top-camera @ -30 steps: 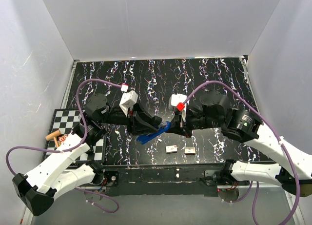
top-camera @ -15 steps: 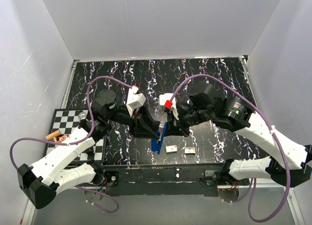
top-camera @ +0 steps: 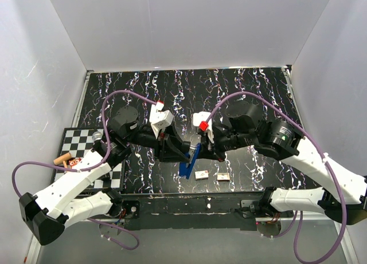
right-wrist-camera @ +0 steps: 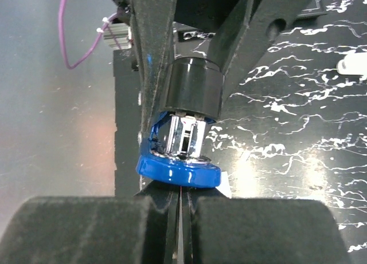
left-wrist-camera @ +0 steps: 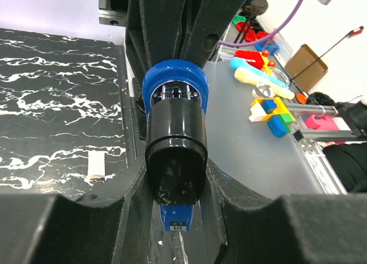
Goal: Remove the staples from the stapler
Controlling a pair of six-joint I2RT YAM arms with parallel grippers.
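- Two arms meet at one item, the stapler point(top-camera: 190, 161), held over the near middle of the black marbled table point(top-camera: 241, 92).
- Stapler, build: blue shell with a black cap at one end. The right wrist view shows a bright metal channel inside the blue part.
- Stapler, long axis: in the top view it runs mostly near to far with a slight lean. The far end sits a little to the right and the near end a little to the left.
- Left gripper point(top-camera: 182, 154): clamped on the stapler, one finger against each side of the black cap.
- Right gripper point(top-camera: 202, 152): fingers pressed together, tips touching the blue end of the stapler. Whether a thin part is pinched between them cannot be told.
- Small box point(top-camera: 201, 174): pale, lying flat on the table just near-right of the stapler.
- Second small box point(top-camera: 223, 176): lying near the first, to its right.
- Checkered mat point(top-camera: 77, 139): black and white, at the table's left edge.
- Markings: a small label on the stapler's blue end in the left wrist view, too small to read.
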